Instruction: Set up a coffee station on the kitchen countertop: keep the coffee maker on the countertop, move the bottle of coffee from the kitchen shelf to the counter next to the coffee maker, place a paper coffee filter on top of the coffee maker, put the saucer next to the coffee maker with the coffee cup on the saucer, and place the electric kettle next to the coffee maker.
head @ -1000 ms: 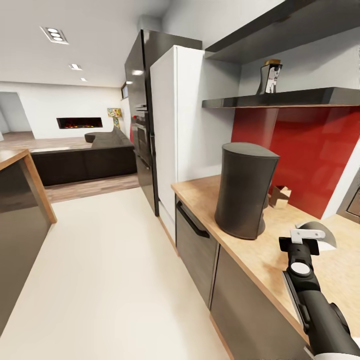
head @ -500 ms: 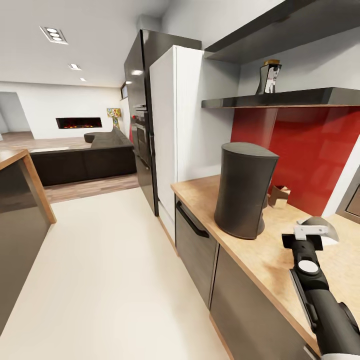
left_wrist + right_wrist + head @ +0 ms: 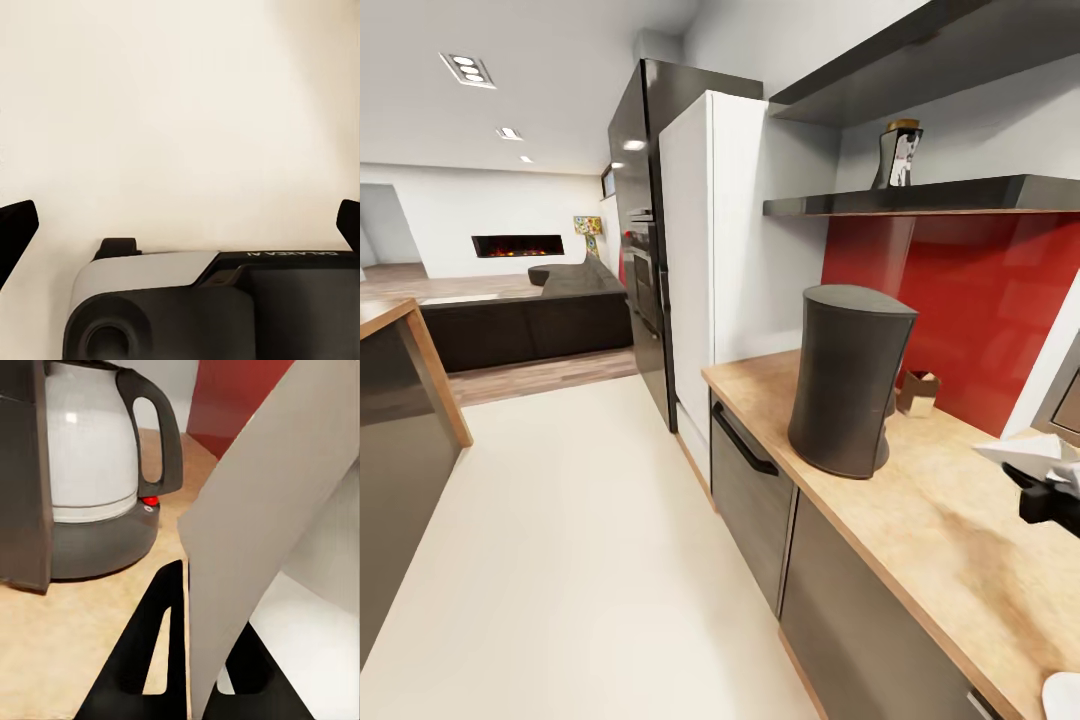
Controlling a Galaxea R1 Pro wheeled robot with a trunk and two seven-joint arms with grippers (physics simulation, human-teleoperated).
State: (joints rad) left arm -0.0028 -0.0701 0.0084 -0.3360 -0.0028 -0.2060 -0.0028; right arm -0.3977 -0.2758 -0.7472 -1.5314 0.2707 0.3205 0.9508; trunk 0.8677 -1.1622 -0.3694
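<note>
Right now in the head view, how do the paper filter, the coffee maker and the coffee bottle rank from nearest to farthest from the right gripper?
1. Paper filter: held in the right gripper, at the view's right edge over the countertop.
2. Coffee maker: standing on the countertop, toward the view's left of the gripper.
3. Coffee bottle: up on the wall shelf, above the red panel.

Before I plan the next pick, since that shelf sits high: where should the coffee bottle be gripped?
Grip the coffee bottle across its squarish body below the lid, coming in level from the open front of the shelf. It stands upright near the edge, and another shelf overhead probably blocks a top approach.
</note>
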